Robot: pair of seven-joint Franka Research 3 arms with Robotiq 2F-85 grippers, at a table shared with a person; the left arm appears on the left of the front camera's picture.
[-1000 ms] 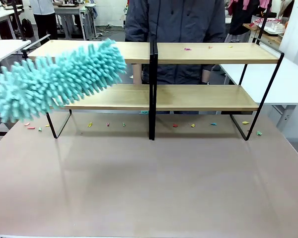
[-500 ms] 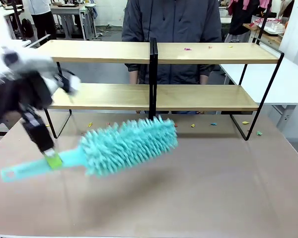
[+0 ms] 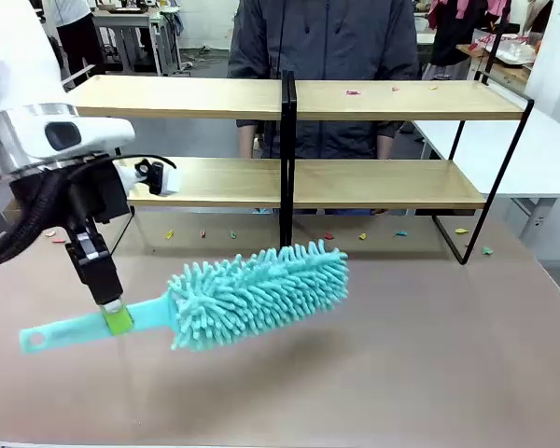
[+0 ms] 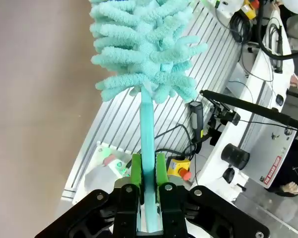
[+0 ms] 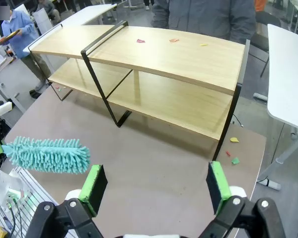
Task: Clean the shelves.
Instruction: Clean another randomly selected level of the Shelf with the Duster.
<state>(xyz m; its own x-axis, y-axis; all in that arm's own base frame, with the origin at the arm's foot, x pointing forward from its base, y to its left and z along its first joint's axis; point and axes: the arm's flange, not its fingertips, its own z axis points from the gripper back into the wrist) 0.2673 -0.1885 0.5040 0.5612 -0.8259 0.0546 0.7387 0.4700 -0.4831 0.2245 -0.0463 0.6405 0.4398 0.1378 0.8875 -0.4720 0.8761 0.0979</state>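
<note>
The duster (image 3: 259, 295) has swung down off the shelves (image 3: 196, 97) at the far side and now hovers over the near table (image 3: 411, 373). The left gripper (image 3: 117, 319) is clamped on its handle so the head leads. Meanwhile the right gripper (image 5: 154, 186) sits idle, wide apart.

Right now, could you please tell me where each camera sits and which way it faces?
Front: fixed between the arms, facing across the table at the shelves and person; left gripper holds a turquoise duster.
Left wrist: looks along its clamped fingers up the duster's handle.
Right wrist: high over the table, looks down at the shelves past the open right gripper.
Shared: the duster appears in all three.
</note>
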